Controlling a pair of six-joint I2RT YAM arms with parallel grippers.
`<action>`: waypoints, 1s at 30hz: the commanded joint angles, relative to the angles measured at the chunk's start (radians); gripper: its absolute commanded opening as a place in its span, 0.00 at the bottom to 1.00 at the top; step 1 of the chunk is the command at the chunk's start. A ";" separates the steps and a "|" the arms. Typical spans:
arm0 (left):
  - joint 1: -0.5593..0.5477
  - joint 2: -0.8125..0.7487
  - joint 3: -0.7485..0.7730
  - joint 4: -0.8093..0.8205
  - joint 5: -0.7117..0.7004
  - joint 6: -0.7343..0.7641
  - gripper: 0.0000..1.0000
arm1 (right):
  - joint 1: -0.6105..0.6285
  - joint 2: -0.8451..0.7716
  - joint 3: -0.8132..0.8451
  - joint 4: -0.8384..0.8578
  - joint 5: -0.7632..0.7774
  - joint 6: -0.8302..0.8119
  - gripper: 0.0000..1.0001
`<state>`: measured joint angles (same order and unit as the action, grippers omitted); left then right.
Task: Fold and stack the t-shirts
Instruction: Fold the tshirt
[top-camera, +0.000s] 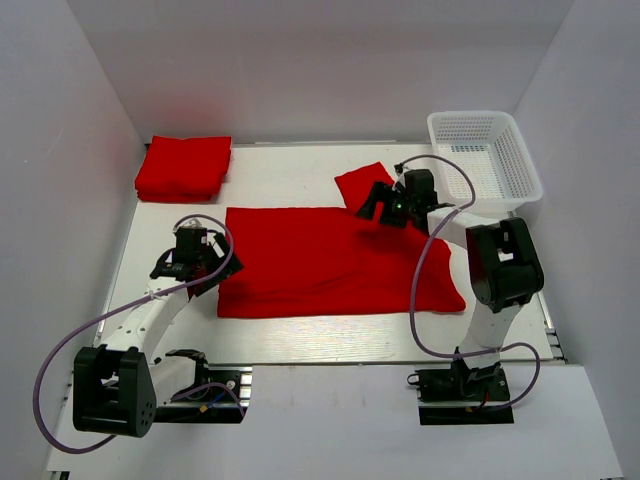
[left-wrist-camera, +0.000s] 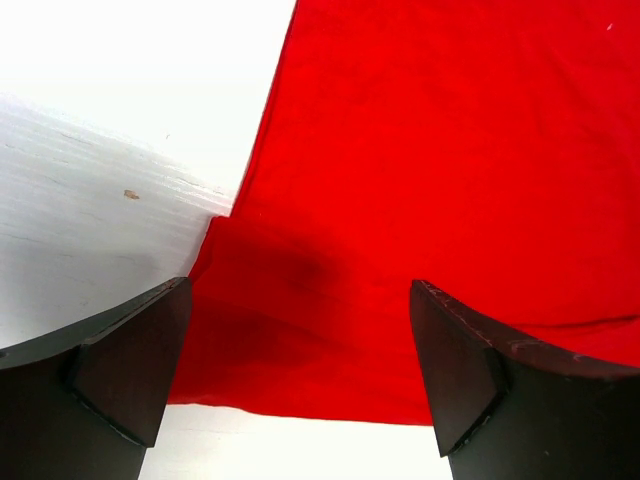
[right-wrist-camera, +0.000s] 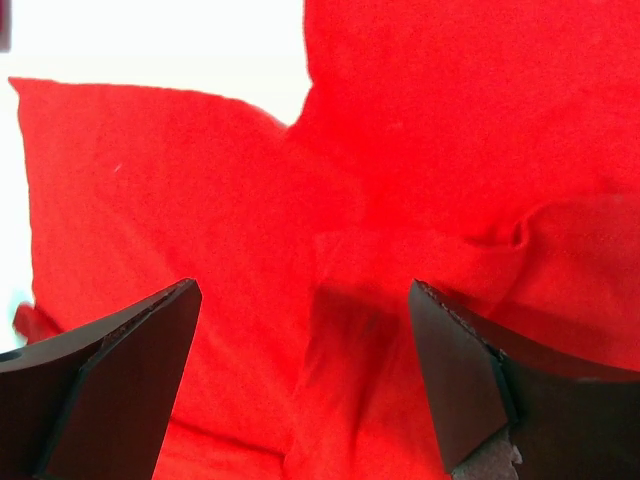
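A bright red t-shirt (top-camera: 330, 262) lies spread flat in the middle of the table, one sleeve (top-camera: 362, 183) sticking out at its far right. A folded red t-shirt (top-camera: 184, 166) sits at the far left. My left gripper (top-camera: 212, 262) is open and empty over the spread shirt's left edge; the cloth (left-wrist-camera: 420, 180) lies between and beyond its fingers (left-wrist-camera: 130, 365). My right gripper (top-camera: 378, 207) is open and empty over the sleeve area, where the wrinkled cloth (right-wrist-camera: 400, 200) fills the view.
A white mesh basket (top-camera: 484, 158) stands at the far right. White walls enclose the table on three sides. Purple cables loop around both arms. Bare white table (left-wrist-camera: 90, 230) shows left of the shirt.
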<state>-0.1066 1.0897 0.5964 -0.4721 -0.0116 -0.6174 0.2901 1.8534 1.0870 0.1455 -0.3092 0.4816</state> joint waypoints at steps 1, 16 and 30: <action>0.004 -0.007 0.014 -0.013 -0.001 -0.001 1.00 | 0.014 -0.133 0.036 -0.027 -0.041 -0.080 0.90; -0.007 -0.031 -0.004 -0.165 0.059 -0.033 1.00 | 0.007 -0.398 -0.300 -0.106 0.087 -0.094 0.90; -0.007 -0.102 -0.135 0.069 0.084 -0.062 1.00 | 0.003 -0.361 -0.325 -0.104 0.045 -0.092 0.90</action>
<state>-0.1097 0.9958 0.4706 -0.4732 0.0605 -0.6712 0.3004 1.4879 0.7628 0.0219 -0.2455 0.3923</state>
